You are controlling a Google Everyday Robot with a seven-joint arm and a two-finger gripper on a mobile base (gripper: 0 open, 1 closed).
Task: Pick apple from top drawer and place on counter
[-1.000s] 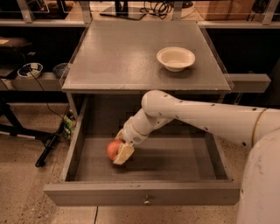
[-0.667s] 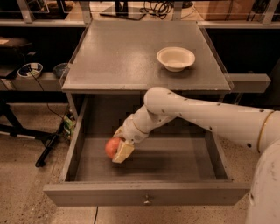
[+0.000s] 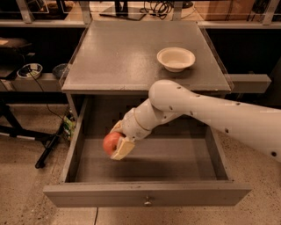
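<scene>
Lifting: I see the white two-finger gripper (image 3: 117,141), jaws clamped on the small red-orange apple (image 3: 109,143), now raised off the floor of the grey wooden top drawer (image 3: 145,194); flat grey counter (image 3: 118,57) next.

Speckled beige floor (image 3: 26,193), dim warm light. Dark shelves (image 3: 30,83) behind me, cables (image 3: 160,8) up top, small bowl (image 3: 30,70) at left. My pincer (image 3: 117,141) sits low, centre-left, clamped on the apple (image 3: 110,143).

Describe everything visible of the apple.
The small round red-orange apple looks smooth and whole. The robot's cream-coloured claw is shut on it, one finger above it and one below, covering its right side. It is within the open grey wooden drawer, left of the middle; whether it touches the drawer floor is unclear.
</scene>
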